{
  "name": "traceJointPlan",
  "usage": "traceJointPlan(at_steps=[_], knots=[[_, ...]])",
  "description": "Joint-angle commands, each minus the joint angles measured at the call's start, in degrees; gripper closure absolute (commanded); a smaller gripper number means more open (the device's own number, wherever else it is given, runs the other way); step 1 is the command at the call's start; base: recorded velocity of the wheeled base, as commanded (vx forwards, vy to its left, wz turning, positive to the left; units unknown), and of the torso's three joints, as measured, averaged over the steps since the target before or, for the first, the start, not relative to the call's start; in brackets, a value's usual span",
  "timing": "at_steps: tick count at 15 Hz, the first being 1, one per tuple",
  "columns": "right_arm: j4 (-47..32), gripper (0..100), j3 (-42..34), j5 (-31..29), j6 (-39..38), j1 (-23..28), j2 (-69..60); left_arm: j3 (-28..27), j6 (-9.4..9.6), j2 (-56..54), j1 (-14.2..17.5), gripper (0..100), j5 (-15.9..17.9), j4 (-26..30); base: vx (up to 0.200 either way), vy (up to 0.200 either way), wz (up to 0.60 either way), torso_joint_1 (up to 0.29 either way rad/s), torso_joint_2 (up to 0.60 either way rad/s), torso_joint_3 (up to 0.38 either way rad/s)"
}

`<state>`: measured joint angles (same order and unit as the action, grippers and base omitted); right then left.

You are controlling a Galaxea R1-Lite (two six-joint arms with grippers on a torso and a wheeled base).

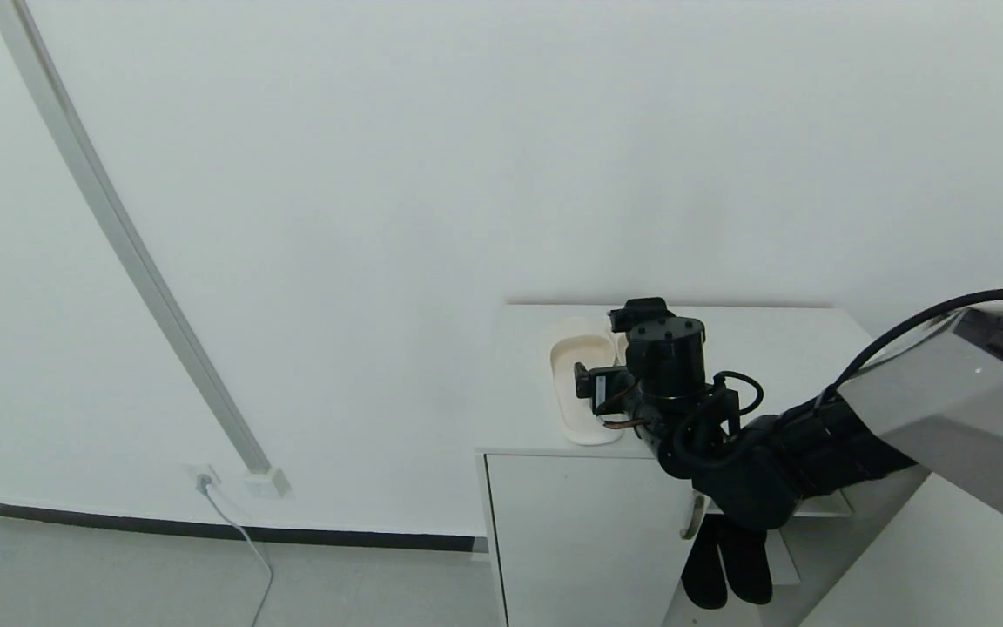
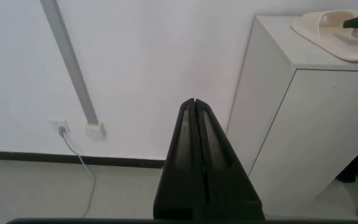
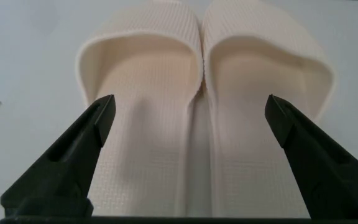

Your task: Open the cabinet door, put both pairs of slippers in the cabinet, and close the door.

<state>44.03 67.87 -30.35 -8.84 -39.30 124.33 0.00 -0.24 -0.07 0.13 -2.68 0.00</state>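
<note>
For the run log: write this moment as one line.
right hand open around cream slippers on cabinet top | left hand shut, held aside

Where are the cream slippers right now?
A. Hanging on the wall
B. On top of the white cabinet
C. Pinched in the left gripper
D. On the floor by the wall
B: the cream slippers lie side by side on the flat top of the white cabinet, and the right gripper is open, with one finger on each side of the pair.

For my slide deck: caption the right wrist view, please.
Open end effector poised on either side of a cream slipper pair.
</note>
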Motion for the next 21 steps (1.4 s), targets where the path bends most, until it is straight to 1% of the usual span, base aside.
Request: traceJointPlan(at_steps=[1, 4, 6, 9, 16, 17, 21], knots=[[0.62, 0, 2.27, 0.03, 0.05, 0.89, 3.46, 0.0, -0.02, 0.07, 0.04, 100, -0.04, 0.0, 0.0, 0.0, 0.0, 0.0, 0.0, 0.0], [1.49, 0, 3.59, 1.0, 0.22, 1.33, 4.69, 0.0, -0.02, 0.07, 0.04, 100, -0.04, 0.0, 0.0, 0.0, 0.0, 0.0, 0.0, 0.0], [1.49, 0, 6.58, 2.14, 0.22, 3.0, 6.8, 0.0, -0.02, 0.07, 0.04, 100, -0.04, 0.0, 0.0, 0.0, 0.0, 0.0, 0.0, 0.0], [1.32, 0, 10.09, 2.49, 0.31, 3.88, 8.73, 0.0, -0.02, 0.07, 0.04, 100, -0.04, 0.0, 0.0, 0.0, 0.0, 0.0, 0.0, 0.0], [-2.99, 0, 18.27, 3.11, 1.46, 4.5, 11.2, 0.0, -0.11, 0.07, 0.04, 100, -0.04, 0.0, 0.0, 0.0, 0.0, 0.0, 0.0, 0.0], [-3.08, 100, 18.36, 3.37, 1.46, 4.5, 11.55, 0.0, -0.2, 0.07, 0.04, 100, -0.04, 0.0, 0.0, 0.0, 0.0, 0.0, 0.0, 0.0], [-5.1, 100, 20.47, 4.34, 1.46, 4.59, 12.43, 0.0, -0.2, 0.07, 0.04, 100, -0.04, 0.0, 0.0, 0.0, 0.0, 0.0, 0.0, 0.0]])
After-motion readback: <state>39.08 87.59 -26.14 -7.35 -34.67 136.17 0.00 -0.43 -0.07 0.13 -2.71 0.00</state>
